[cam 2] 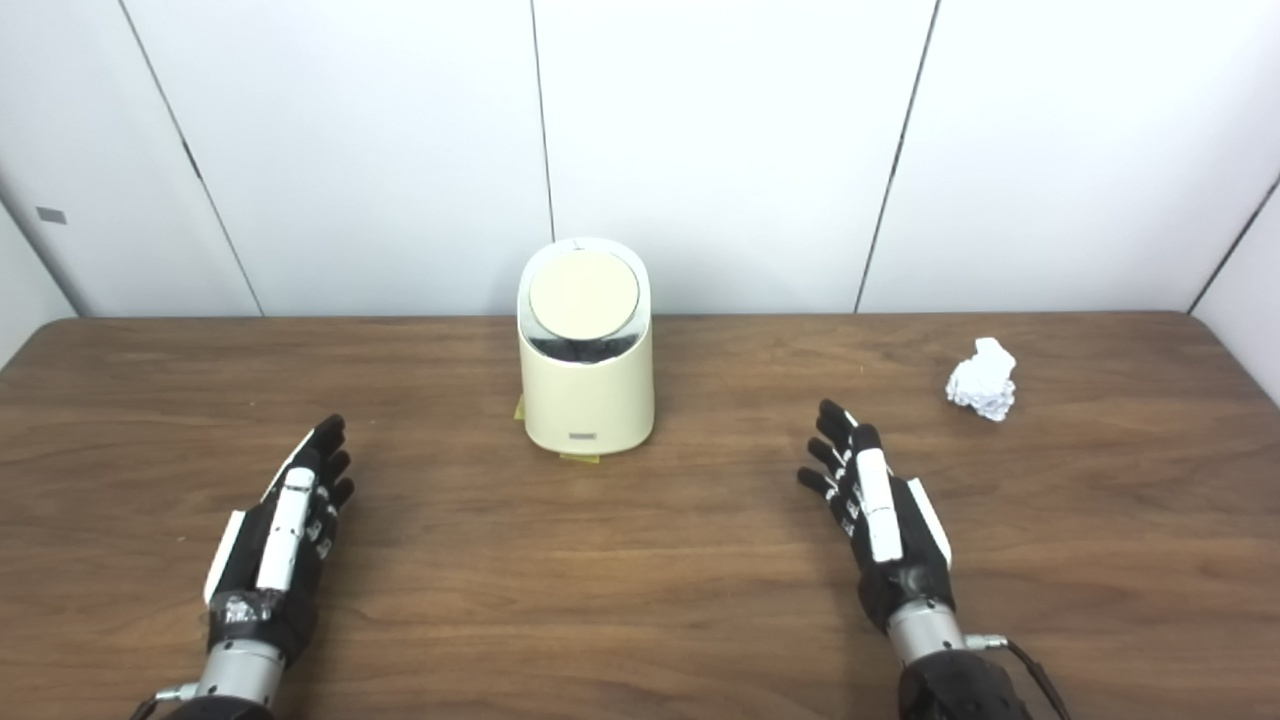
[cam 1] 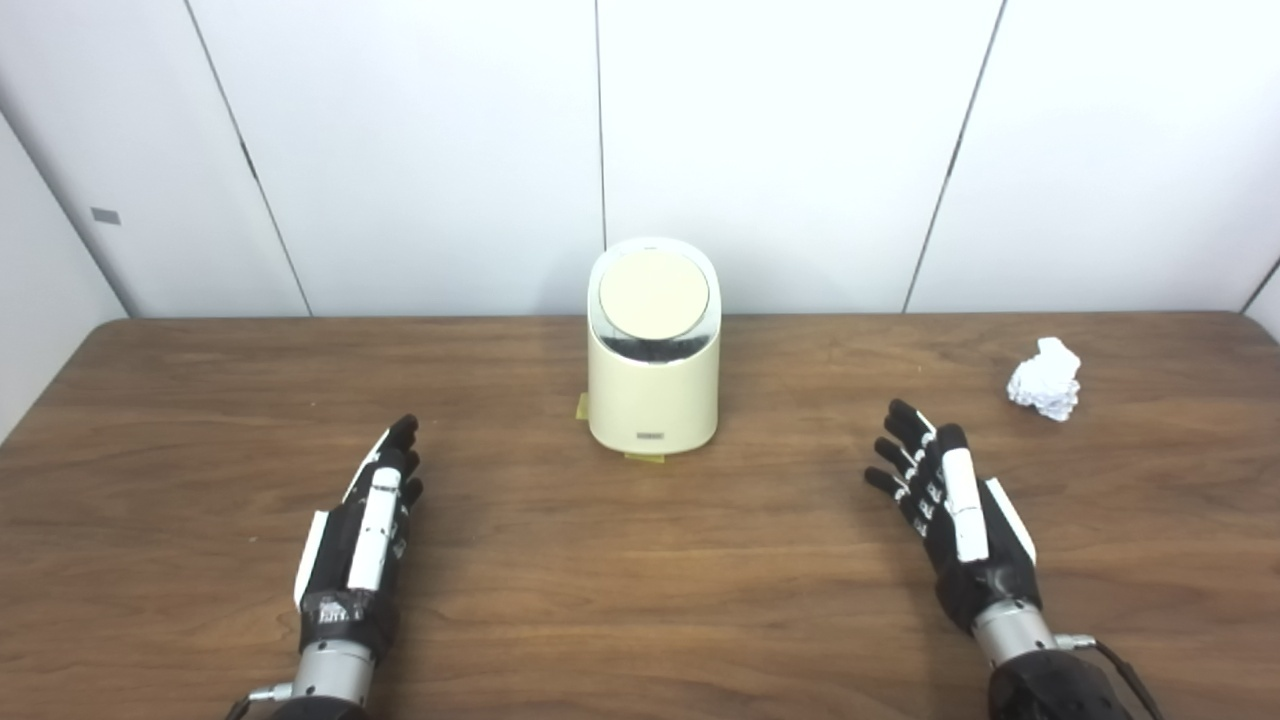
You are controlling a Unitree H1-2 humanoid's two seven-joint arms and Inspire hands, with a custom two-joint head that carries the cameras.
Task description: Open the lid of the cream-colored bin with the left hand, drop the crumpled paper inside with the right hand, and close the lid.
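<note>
A: Start with the biggest thing. What is cut off on the bench (cam 1: 640, 560)?

B: Its near edge and both near corners run out of frame. In the left eye view the right side is clipped; the right eye view shows the far right corner, though there the left side is clipped.

A: And the bin (cam 1: 653, 345)?

B: One cream-colored bin, upright at the middle of the bench toward the far edge. Its round lid (cam 1: 654, 293) lies down, closed and tilted toward the camera. A dark band under the lid's front edge is hard to read. Small yellowish tabs show at the base; I cannot tell what they are. The label low on the front is too small to read.

A: The hands?

B: Two. The left hand (cam 1: 362, 530) hovers near the bench left of the bin, fingers straight and apart, holding nothing. The right hand (cam 1: 950, 505) sits right of the bin, likewise spread and empty. Both forearms are cut off by the bottom edge.

A: The paper?

B: One crumpled paper (cam 2: 983, 378), white, lying on the bench beyond and to the right of the right hand, well apart from the bin.
</note>
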